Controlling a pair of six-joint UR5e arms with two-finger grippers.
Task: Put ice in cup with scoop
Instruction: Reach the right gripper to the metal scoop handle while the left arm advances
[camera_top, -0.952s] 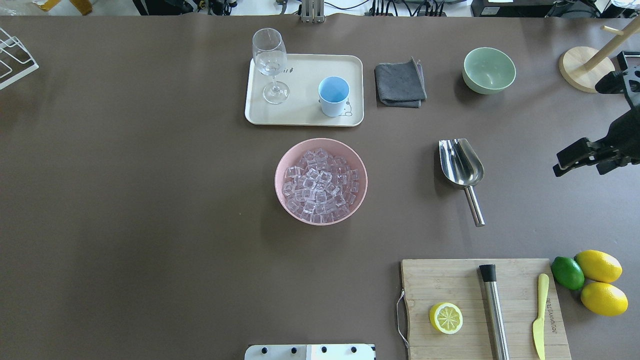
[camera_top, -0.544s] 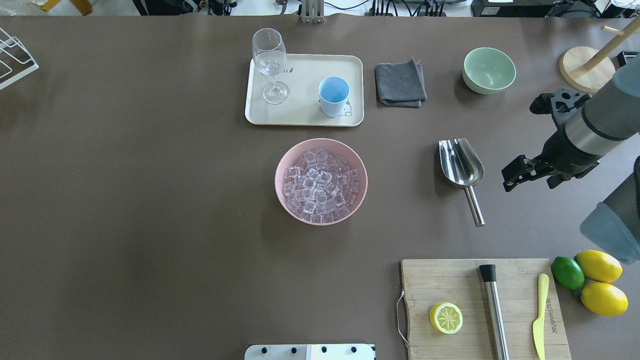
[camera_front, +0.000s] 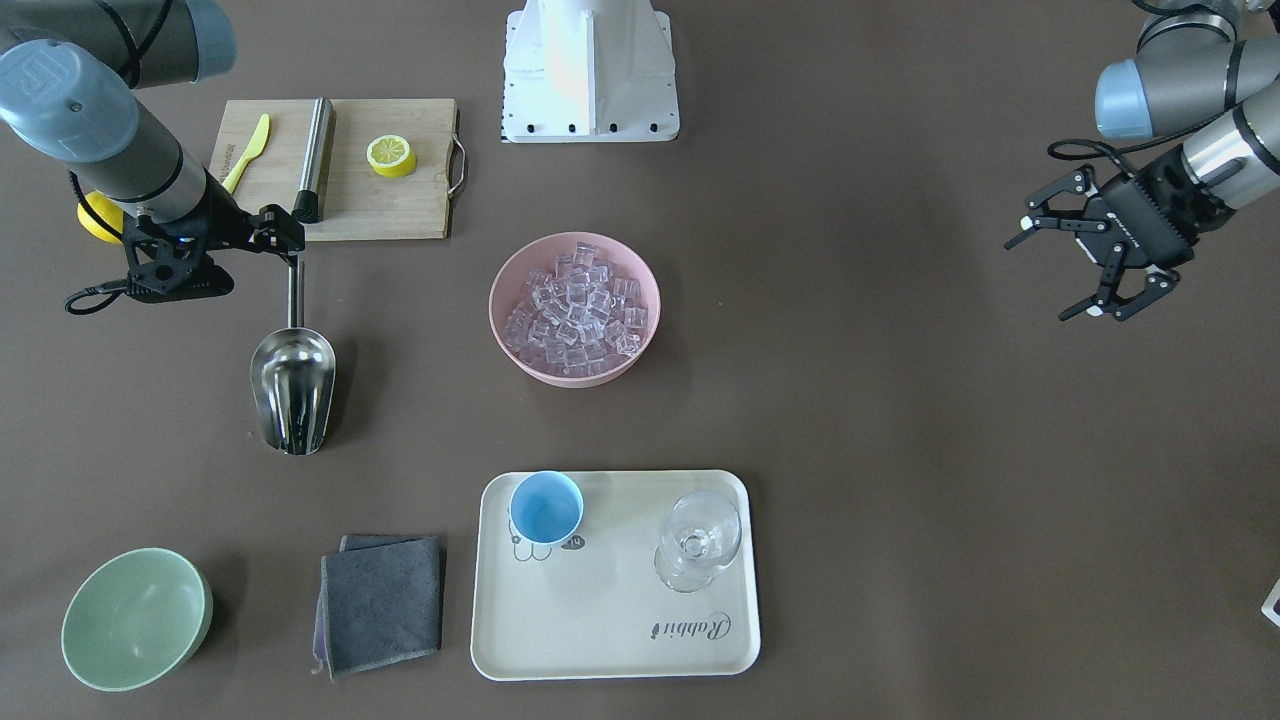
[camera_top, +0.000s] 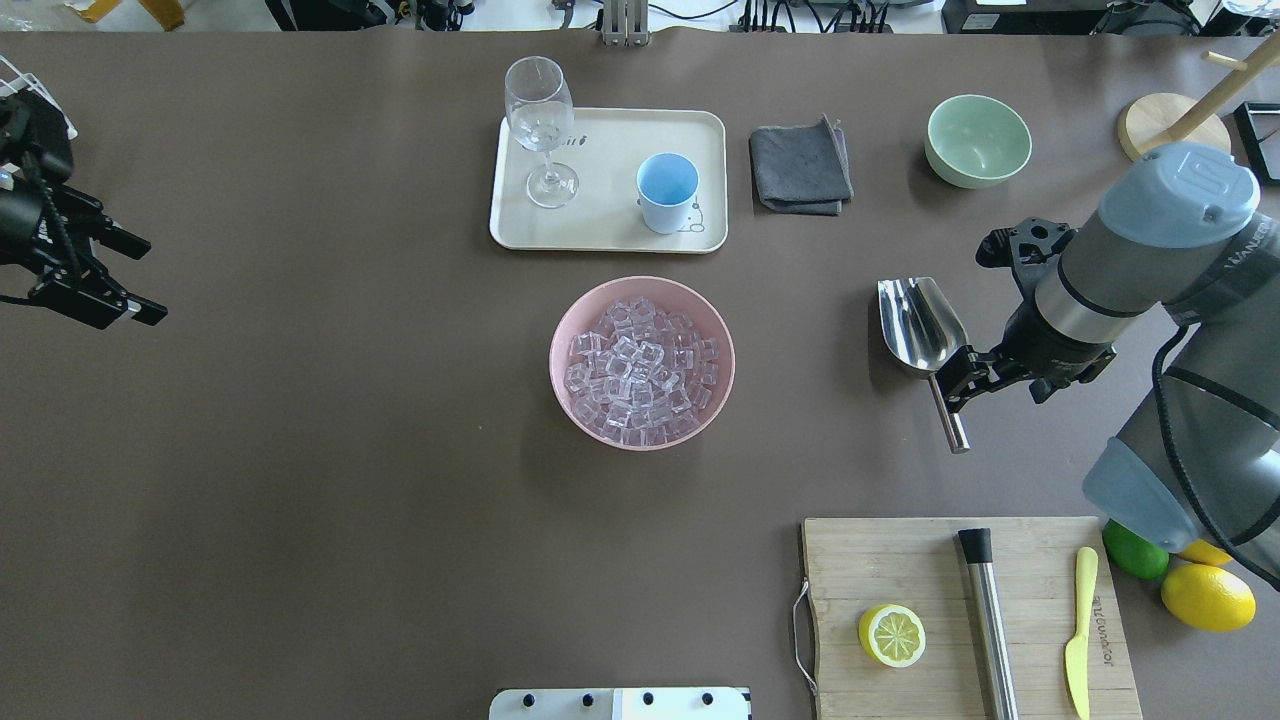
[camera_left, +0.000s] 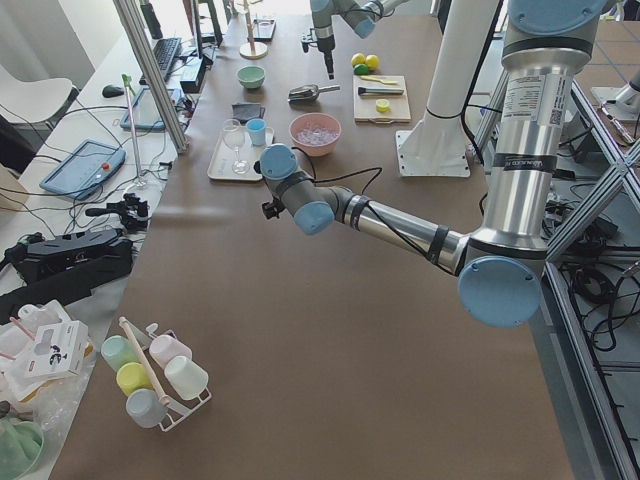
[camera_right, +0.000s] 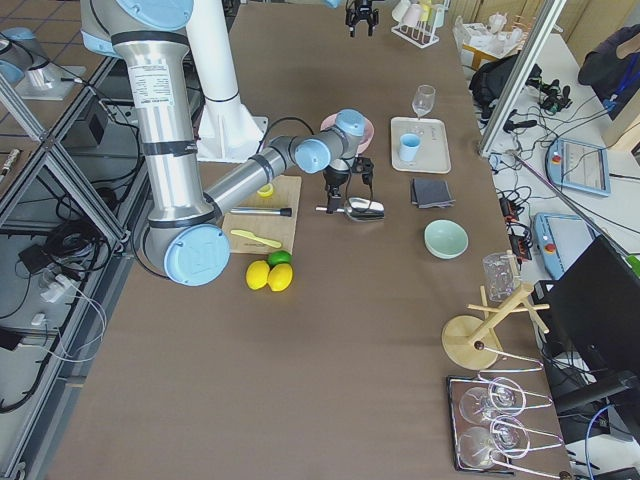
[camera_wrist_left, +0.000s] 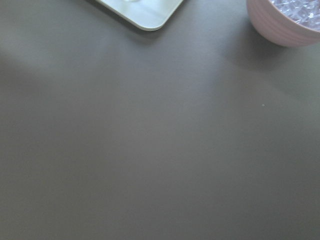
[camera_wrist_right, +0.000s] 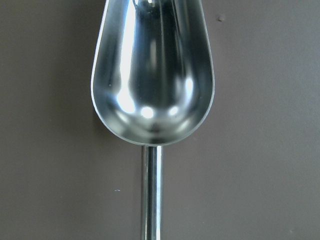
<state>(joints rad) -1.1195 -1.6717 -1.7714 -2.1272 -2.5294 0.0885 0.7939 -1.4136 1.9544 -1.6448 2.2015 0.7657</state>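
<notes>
The steel scoop (camera_top: 922, 322) lies empty on the table right of the pink bowl (camera_top: 553, 350), which is heaped with clear ice cubes (camera_top: 640, 370). The trough is in the upper middle of the right wrist view (camera_wrist_right: 152, 75), with no fingers in sight. My right gripper (camera_top: 958, 380) hovers over the scoop's rod handle and looks open in the front view (camera_front: 285, 232). The light-blue cup (camera_top: 667, 190) stands empty on the cream tray (camera_top: 610, 140). My left gripper (camera_top: 130, 280) is open and empty at the far left; it also shows in the front view (camera_front: 1045, 280).
A wine glass (camera_top: 540, 120) stands on the tray beside the cup. A grey cloth (camera_top: 800, 165) and a pale-green bowl (camera_top: 977, 140) lie behind the scoop. A cutting board (camera_top: 900, 560) with a lemon half, a steel cylinder (camera_top: 990, 630) and a knife is at the front right.
My right arm has swung left from the table's right edge to over the scoop's handle. My left gripper has come into view at the left edge.
</notes>
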